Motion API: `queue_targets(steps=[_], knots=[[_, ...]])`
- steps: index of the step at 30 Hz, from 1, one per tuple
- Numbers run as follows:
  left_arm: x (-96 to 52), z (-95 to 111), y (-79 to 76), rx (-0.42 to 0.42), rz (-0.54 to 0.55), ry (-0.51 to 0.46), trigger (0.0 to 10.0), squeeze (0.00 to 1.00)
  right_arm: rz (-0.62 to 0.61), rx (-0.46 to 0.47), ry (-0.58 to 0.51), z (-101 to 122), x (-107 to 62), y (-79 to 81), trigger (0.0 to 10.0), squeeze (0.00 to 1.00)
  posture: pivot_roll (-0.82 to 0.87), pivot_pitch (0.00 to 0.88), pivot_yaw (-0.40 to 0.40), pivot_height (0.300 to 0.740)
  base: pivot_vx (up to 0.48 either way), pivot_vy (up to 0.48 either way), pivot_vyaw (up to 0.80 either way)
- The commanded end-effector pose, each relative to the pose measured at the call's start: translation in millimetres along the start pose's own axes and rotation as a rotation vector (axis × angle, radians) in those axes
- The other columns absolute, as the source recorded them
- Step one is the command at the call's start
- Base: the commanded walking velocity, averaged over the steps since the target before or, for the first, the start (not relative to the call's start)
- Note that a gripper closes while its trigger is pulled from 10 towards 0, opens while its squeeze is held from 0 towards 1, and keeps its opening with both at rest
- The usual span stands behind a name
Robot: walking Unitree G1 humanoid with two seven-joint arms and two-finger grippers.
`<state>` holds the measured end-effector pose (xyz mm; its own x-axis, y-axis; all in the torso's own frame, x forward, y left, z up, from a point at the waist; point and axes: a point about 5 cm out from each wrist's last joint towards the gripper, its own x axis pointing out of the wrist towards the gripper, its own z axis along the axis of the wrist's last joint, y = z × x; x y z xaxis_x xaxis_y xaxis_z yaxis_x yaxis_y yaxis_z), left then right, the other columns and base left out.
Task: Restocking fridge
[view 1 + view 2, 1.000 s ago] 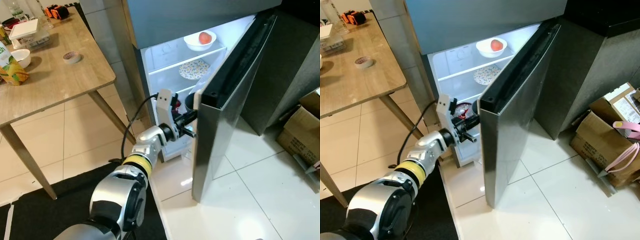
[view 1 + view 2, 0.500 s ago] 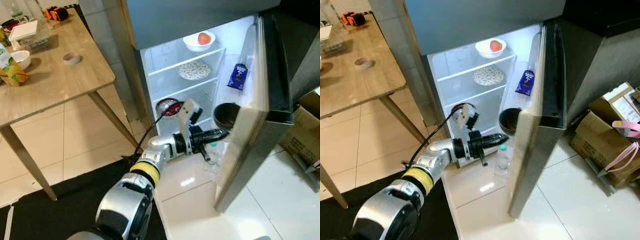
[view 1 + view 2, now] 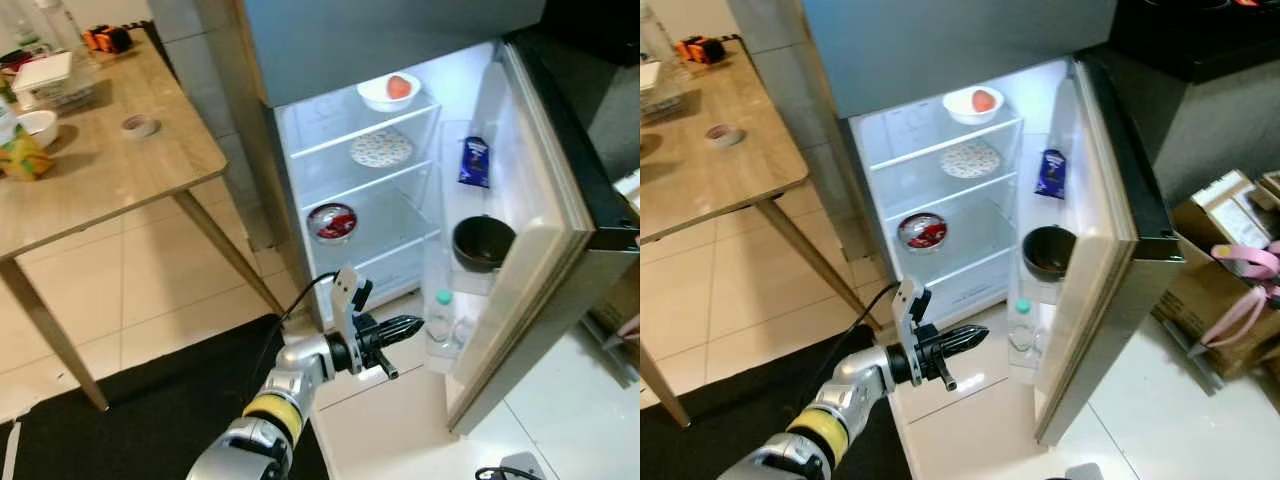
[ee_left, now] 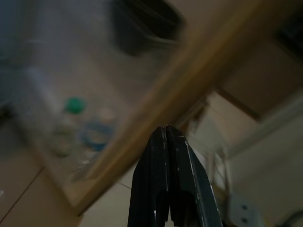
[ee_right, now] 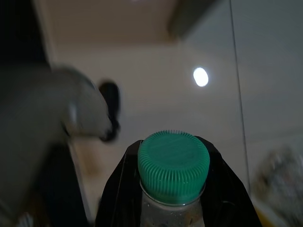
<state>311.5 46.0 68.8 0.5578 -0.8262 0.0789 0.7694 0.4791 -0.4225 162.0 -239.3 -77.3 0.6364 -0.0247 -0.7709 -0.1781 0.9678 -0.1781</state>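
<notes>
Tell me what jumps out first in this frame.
The lit fridge stands wide open, a bowl holding a red fruit on its top shelf and a dark bowl in the door. The left end effector, fingers shut, points at the door shelves; the right end effector grips a green-capped bottle.

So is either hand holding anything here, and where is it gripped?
The right hand holds a green-capped bottle by its neck, just under the cap. The left hand is shut on nothing.

The left gripper (image 4: 166, 128) has its two black fingers (image 4: 156, 175) pressed together. Past them runs the pale edge of the fridge door (image 4: 189, 80), all blurry. A bottle with a green cap (image 4: 75, 105) sits by a dark bowl (image 4: 142, 23).
</notes>
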Motion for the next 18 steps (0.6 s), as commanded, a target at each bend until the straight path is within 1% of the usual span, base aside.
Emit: queue_targets(steps=[1,3,4,5,6,7,8,9,10,12,13,14,15,17,18], knots=[[-10.6,-5,8.8,-0.029,0.101,-0.024,10.0,0.00,0.055,0.026,-0.037,5,1.3,7.8,10.0,0.00,-0.20,0.083,0.076,0.740,0.000,0.000,0.00],[-38.8,-12,28.2,-0.060,0.251,-0.033,10.0,0.00,0.165,0.019,-0.120,23,4.7,15.6,10.0,0.00,-0.20,0.078,0.076,0.740,0.000,0.000,0.00],[-57.5,-18,37.8,-0.070,0.340,-0.021,10.0,0.00,0.238,-0.004,-0.166,34,6.1,21.2,10.0,0.00,-0.19,0.070,0.074,0.740,0.000,0.000,0.00],[-57.5,-18,37.8,-0.070,0.340,-0.021,10.0,0.00,0.238,-0.004,-0.166,34,6.1,21.2,10.0,0.00,-0.19,0.070,0.074,0.740,0.000,0.000,0.00],[-77.4,-26,46.1,-0.084,0.431,0.001,10.0,0.00,0.321,-0.018,-0.213,45,6.9,27.9,10.0,0.00,-0.18,0.064,0.074,0.740,0.000,0.000,0.00],[-100.8,-36,53.5,-0.098,0.539,0.032,10.0,0.00,0.407,-0.034,-0.267,59,7.3,35.3,10.0,0.00,-0.18,0.058,0.073,0.740,0.000,0.000,0.00],[-100.8,-36,53.5,-0.098,0.539,0.032,10.0,0.00,0.407,-0.034,-0.267,59,7.3,35.3,10.0,0.00,-0.18,0.058,0.073,0.740,0.000,0.000,0.00],[-123.9,-46,59.1,-0.130,0.645,0.056,10.0,0.00,0.486,-0.051,-0.320,73,7.1,42.2,10.0,0.00,-0.17,0.052,0.070,0.740,0.000,0.000,0.00],[-123.9,-46,59.1,-0.130,0.645,0.056,10.0,0.00,0.486,-0.051,-0.320,73,7.1,42.2,10.0,0.00,-0.17,0.052,0.070,0.740,0.000,0.000,0.00],[-169.9,-69,62.3,-0.192,0.845,0.133,10.0,0.00,0.638,-0.082,-0.431,103,4.6,55.8,10.0,0.00,-0.17,0.042,0.070,0.740,0.000,0.000,0.00],[-169.9,-69,62.3,-0.192,0.845,0.133,10.0,0.00,0.638,-0.082,-0.431,103,4.6,55.8,10.0,0.00,-0.17,0.042,0.070,0.740,0.000,0.000,0.00],[-206.2,-90,57.4,-0.249,0.992,0.211,10.0,0.00,0.763,-0.121,-0.546,135,-1.2,67.4,10.0,0.00,-0.16,0.025,0.068,0.740,0.000,0.000,0.00],[-218.1,-97,54.5,-0.270,1.039,0.237,10.0,0.00,0.804,-0.138,-0.593,146,-4.6,71.5,10.0,0.00,-0.16,0.025,0.068,0.740,0.000,0.000,0.00],[-234.1,-107,48.6,-0.299,1.093,0.280,10.0,0.00,0.838,-0.156,-0.670,166,-10.2,76.3,10.0,0.00,-0.15,0.015,0.070,0.740,0.000,0.000,0.00],[-234.1,-107,48.6,-0.299,1.093,0.280,10.0,0.00,0.838,-0.156,-0.670,166,-10.2,76.3,10.0,0.00,-0.15,0.015,0.070,0.740,0.000,0.000,0.00]])
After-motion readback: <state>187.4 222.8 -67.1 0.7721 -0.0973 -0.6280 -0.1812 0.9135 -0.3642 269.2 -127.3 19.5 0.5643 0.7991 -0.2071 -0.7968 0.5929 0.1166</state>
